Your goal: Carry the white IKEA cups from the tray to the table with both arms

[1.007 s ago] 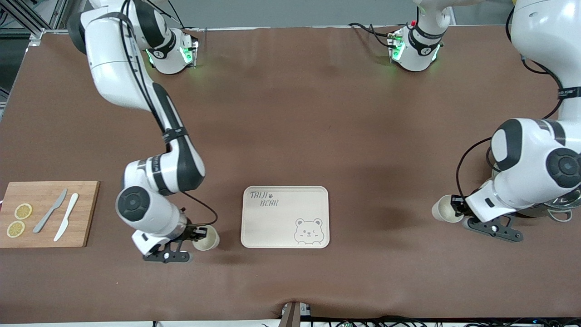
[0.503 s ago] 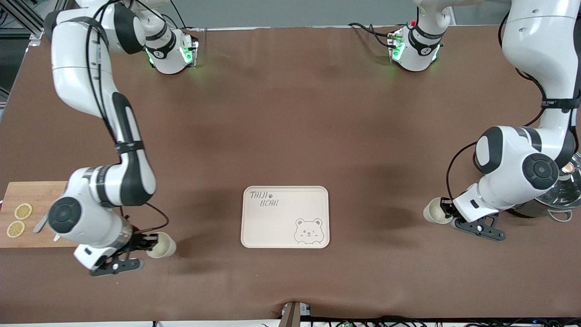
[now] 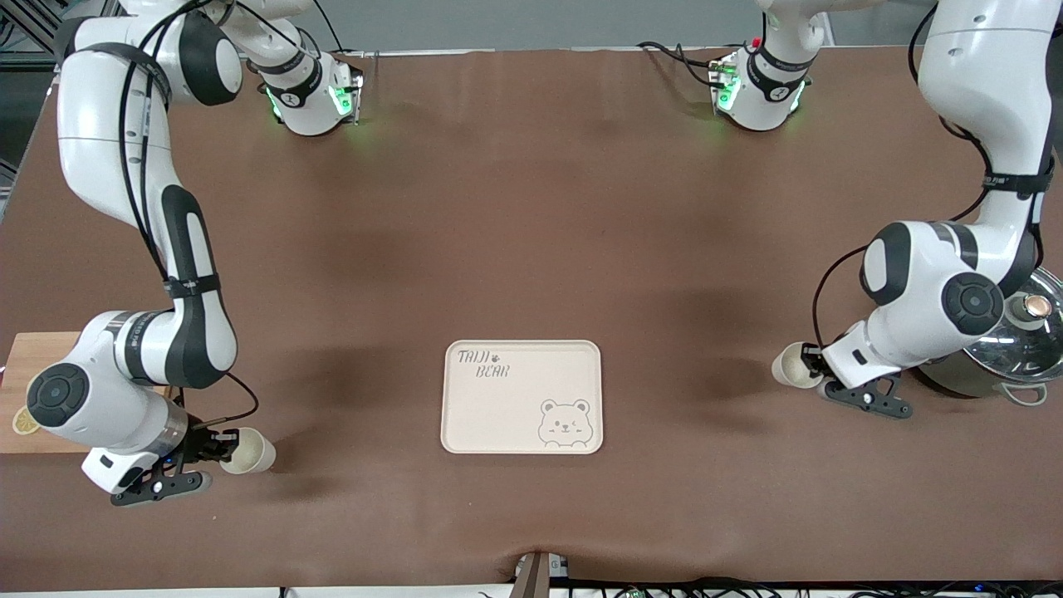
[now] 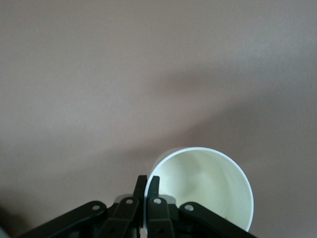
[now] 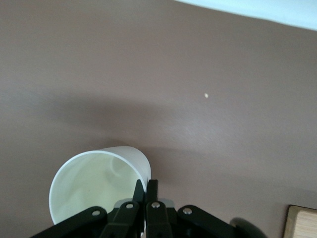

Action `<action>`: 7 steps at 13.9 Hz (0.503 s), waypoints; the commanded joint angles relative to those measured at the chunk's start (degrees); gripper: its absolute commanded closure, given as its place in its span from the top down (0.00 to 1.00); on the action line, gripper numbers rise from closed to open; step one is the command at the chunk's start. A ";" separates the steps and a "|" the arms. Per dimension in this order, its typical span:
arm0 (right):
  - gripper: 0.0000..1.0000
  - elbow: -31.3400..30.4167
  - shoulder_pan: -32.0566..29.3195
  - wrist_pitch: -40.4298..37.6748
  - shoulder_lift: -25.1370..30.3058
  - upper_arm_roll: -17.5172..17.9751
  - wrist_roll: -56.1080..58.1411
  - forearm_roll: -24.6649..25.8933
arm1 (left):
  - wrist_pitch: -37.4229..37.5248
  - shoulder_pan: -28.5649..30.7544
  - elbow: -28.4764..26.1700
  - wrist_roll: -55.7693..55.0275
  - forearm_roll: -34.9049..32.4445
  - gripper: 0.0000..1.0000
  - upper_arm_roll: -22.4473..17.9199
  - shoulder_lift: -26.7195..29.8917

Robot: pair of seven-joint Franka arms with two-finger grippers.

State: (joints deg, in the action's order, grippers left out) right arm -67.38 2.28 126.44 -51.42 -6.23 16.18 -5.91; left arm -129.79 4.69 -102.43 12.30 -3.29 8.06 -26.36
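Note:
Each gripper pinches the rim of one of the two white IKEA cups. My right gripper [image 3: 222, 448] is shut on the rim of one cup [image 3: 247, 453], held over the brown table between the cutting board and the cream bear-printed tray [image 3: 521, 397]. The right wrist view shows this cup [image 5: 94, 186] with one finger inside it, at my right gripper [image 5: 146, 184]. My left gripper [image 3: 807, 365] is shut on the other cup [image 3: 786, 368], held over the table between the tray and the pot. The left wrist view shows that cup [image 4: 208, 183] at my left gripper [image 4: 147, 181].
A wooden cutting board [image 3: 33, 349] with a lemon slice [image 3: 21, 423] lies at the right arm's end, mostly covered by the right arm. A lidded steel pot [image 3: 1017, 345] stands at the left arm's end, close to the left arm's wrist.
My right gripper has carried its cup away from the tray toward the cutting board. My left gripper has shifted its cup slightly toward the tray, uncovering the pot.

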 commanded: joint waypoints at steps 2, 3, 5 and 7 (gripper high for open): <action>0.00 -3.71 -2.90 0.91 0.97 2.18 1.57 -4.27 | -2.91 3.12 -9.26 2.27 -0.49 0.00 0.82 6.76; 0.00 -3.90 -2.90 0.91 0.89 2.18 1.57 -4.28 | -4.23 4.26 -10.93 3.42 -0.49 0.00 1.25 7.55; 0.02 -3.90 -2.81 0.56 0.88 2.18 1.40 -4.28 | -6.96 8.65 -13.83 7.01 -0.32 0.00 3.27 8.43; 0.61 -3.90 -2.81 0.39 0.88 2.18 1.22 -4.28 | -9.42 15.49 -15.60 11.93 1.87 0.00 7.47 8.35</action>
State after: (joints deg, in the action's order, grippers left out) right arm -69.95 0.26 126.96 -51.37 -5.23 16.73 -9.10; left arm -136.31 13.82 -114.29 19.77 -3.10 11.22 -20.13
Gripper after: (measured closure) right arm 0.934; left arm 0.965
